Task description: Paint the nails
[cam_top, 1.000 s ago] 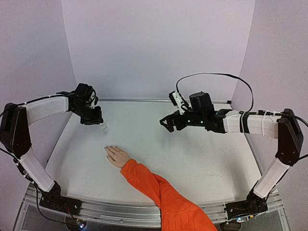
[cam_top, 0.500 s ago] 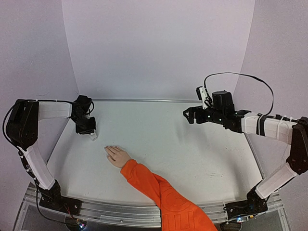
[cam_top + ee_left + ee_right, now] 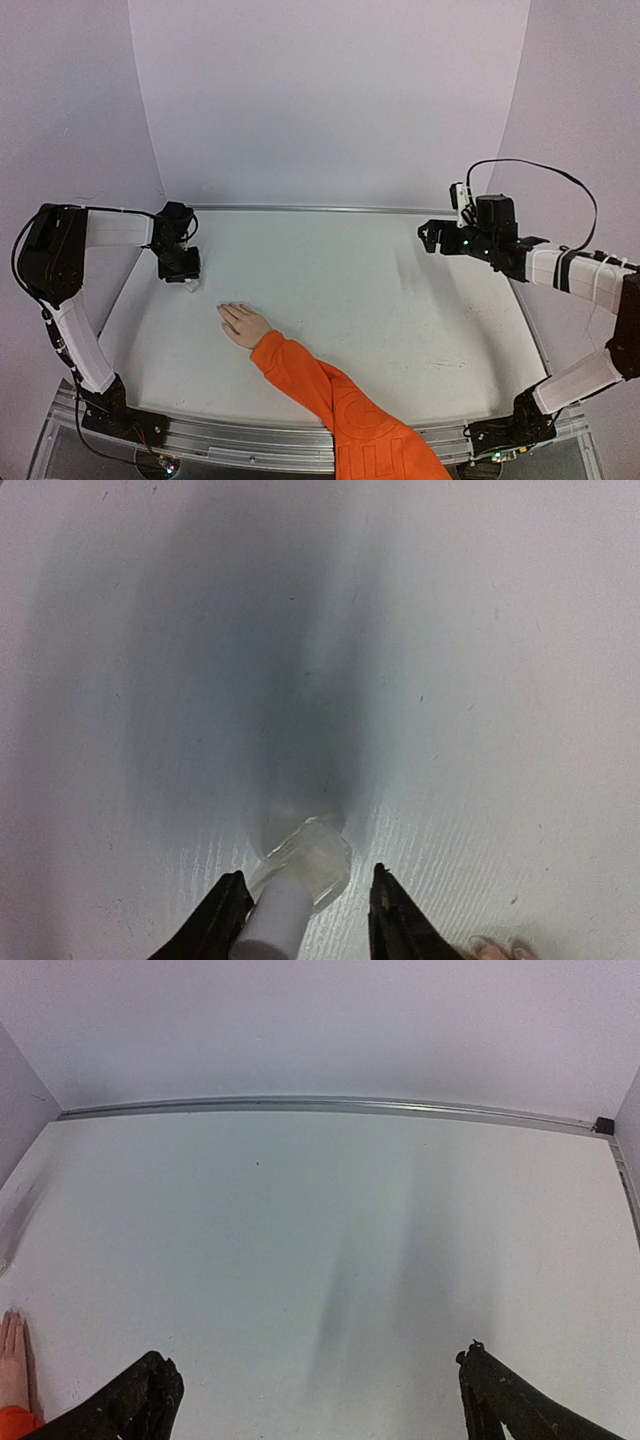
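Note:
A small pale hand (image 3: 243, 325) lies flat on the white table, ending a bright orange sleeve (image 3: 340, 400). Its nails (image 3: 224, 311) are barely visible at the fingertips, which also show at the bottom right of the left wrist view (image 3: 495, 947). My left gripper (image 3: 188, 280) is low at the table's left, its jaws open around a small clear bottle (image 3: 310, 855) with a white cap (image 3: 275, 925). One finger touches the cap; the other stands apart from it. My right gripper (image 3: 430, 240) is open wide and empty at the right, far from the hand (image 3: 12, 1360).
A metal rail (image 3: 330, 1106) runs along the table's back edge below the white back wall. White side walls close in the left and right. The table's front rail (image 3: 260, 440) holds both arm bases.
My left gripper moved left and down to the table with the bottle. My right arm drew back to the right, away from the middle. The hand has not moved.

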### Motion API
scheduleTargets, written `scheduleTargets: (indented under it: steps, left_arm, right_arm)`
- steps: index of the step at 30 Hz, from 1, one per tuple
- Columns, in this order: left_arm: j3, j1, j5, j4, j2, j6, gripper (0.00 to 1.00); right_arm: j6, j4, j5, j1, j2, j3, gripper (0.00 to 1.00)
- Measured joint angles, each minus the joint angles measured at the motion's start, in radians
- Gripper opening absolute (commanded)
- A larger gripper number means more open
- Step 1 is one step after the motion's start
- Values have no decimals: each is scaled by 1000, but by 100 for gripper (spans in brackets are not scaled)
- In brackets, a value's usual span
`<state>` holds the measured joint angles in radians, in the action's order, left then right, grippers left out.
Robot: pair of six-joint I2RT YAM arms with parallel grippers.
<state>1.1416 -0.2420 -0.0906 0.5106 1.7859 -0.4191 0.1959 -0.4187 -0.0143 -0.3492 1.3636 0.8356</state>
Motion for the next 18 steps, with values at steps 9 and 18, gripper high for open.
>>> scheduleTargets:
  steps: [9,18]
  left_arm:
    - [0,0,-6,10,-23,31,76]
    - [58,0,-8,11,-186,70,95]
  right_arm:
    - [11,8,1,169,-142,-85,98]
    - [11,48,-6,237,-216,-106,98]
